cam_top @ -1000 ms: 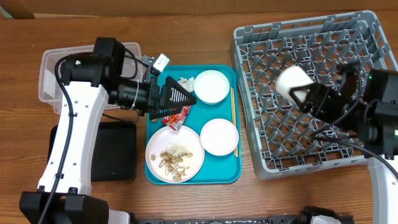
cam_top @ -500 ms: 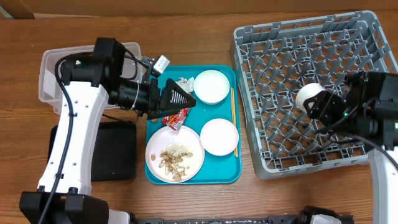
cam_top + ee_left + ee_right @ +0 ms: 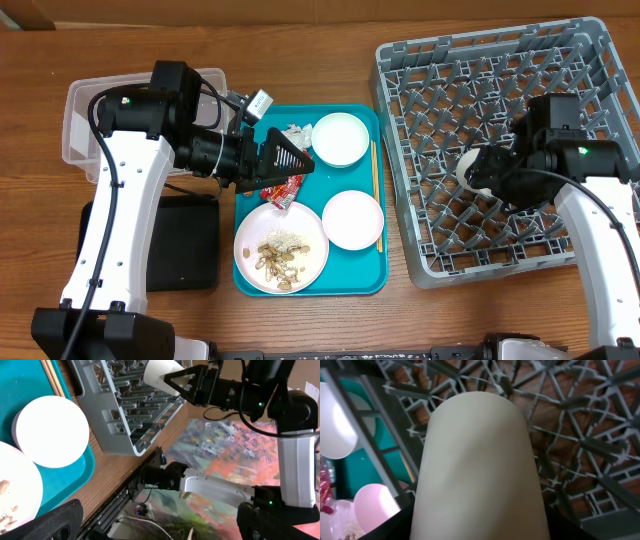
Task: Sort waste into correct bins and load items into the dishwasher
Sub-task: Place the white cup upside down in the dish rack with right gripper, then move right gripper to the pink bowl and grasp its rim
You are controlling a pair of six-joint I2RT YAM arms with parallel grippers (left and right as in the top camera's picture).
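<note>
My right gripper point(image 3: 492, 170) is shut on the small white cup point(image 3: 470, 168) and holds it low over the middle of the grey dish rack point(image 3: 500, 60). The cup fills the right wrist view point(image 3: 480, 470). My left gripper point(image 3: 285, 155) is open and empty, hovering above the teal tray's left side, over the red wrapper point(image 3: 283, 188) and beside the crumpled napkin point(image 3: 297, 131). A white plate with tan scraps point(image 3: 281, 250), two bowls point(image 3: 341, 139) point(image 3: 352, 219) and chopsticks point(image 3: 375, 190) lie on the tray. No carrot shows.
The clear tub point(image 3: 80, 120) stands at the far left, with the black tray point(image 3: 185, 245) in front of it, partly under my left arm. The teal tray point(image 3: 360, 282) lies between them and the rack. The rack's pegs surround the cup.
My right gripper has carried the cup down, deeper among the rack's pegs, and turned it. The left arm has not moved.
</note>
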